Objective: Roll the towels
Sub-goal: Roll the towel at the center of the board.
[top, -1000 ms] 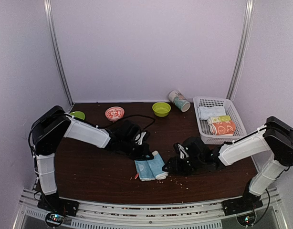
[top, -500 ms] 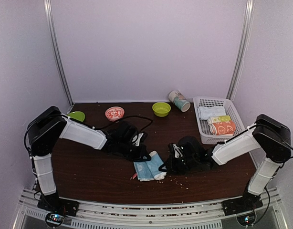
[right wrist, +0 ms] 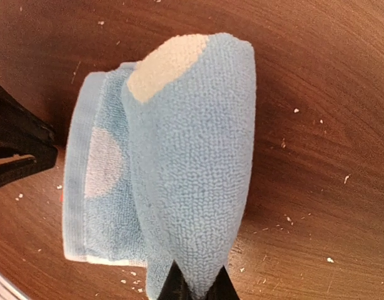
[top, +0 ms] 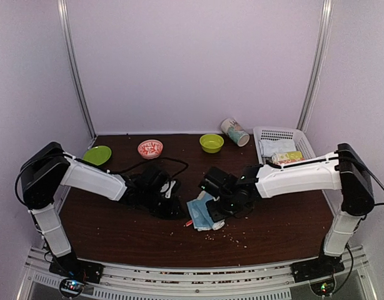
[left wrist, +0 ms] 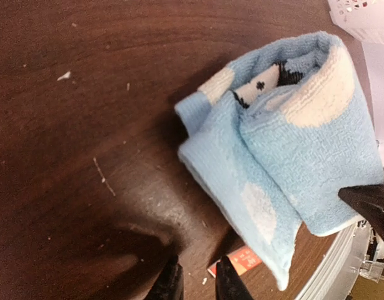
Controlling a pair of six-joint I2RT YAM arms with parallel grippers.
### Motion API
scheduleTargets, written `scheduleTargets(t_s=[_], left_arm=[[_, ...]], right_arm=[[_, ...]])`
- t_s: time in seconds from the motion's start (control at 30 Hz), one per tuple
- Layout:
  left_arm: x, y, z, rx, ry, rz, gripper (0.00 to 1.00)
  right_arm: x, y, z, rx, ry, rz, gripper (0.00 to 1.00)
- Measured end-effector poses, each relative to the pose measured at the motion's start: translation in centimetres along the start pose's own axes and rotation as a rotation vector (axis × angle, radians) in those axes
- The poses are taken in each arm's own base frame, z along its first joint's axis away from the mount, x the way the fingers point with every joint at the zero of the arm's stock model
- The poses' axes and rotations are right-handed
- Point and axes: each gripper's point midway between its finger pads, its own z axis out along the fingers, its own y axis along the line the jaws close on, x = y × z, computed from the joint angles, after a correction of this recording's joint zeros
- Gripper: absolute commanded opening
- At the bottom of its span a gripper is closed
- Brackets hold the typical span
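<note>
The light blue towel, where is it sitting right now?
In the top view the light blue towel lies partly rolled near the middle of the table, between the left gripper and the right gripper, which pinches its rolled part.

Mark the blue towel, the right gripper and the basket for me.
light blue towel (right wrist: 192, 144), right wrist view, rolled top fold.
right gripper (right wrist: 197, 284), right wrist view, between its fingertips.
white basket (top: 276, 132), top view, back rim.

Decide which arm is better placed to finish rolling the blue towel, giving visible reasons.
Right. The right jaws pinch the rolled end of the blue towel; the left jaws stand beside it, holding nothing.
</note>
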Motion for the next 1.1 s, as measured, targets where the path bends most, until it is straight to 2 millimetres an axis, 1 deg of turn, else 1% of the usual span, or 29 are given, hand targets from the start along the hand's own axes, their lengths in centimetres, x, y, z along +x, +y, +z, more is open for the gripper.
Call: scheduleTargets(t_s=[0.13,0.23,0.4,0.53,0.67,0.77,0.83,0.97,1.03,1.1], left_arm=[[0.1,0.1,-0.3,-0.008,-0.002,-0.002,0.18],[-0.1,-0.1,-0.5,-0.003,-0.010,0.002,0.17],[-0.5,-0.8,-1.1,0.012,-0.026,0.009,0.17],[-1.2,-1.9,-2.0,0.039,-0.049,0.022,0.17],[-2.5,-3.6,-2.2,0.076,-0.069,0.039,0.15],[-3.6,-4.9,-1.5,0.101,-0.075,0.054,0.13],[-3.8,-5.2,-0.6,0.108,-0.065,0.057,0.11],[-3.2,-4.4,1.5,0.090,-0.021,0.045,0.03],[-2.9,-3.9,2.1,0.074,-0.002,0.037,0.00],[-2.8,-3.5,2.7,0.064,0.010,0.033,0.00]], right_arm=[[0.9,0.6,1.1,0.120,0.032,-0.098,0.00],[0.6,0.3,1.4,0.203,0.029,-0.138,0.00],[0.5,-0.3,1.4,0.253,0.015,-0.151,0.00],[0.9,-0.9,1.3,0.260,0.012,-0.140,0.00],[0.9,-0.9,1.0,0.256,0.007,-0.135,0.00],[0.9,-0.9,1.0,0.255,0.006,-0.134,0.00],[0.8,-0.9,1.0,0.254,0.005,-0.134,0.00],[0.8,-0.8,1.0,0.253,0.004,-0.132,0.00],[0.8,-0.8,1.0,0.250,0.002,-0.130,0.00],[0.7,-0.6,1.1,0.242,-0.002,-0.127,0.00]])
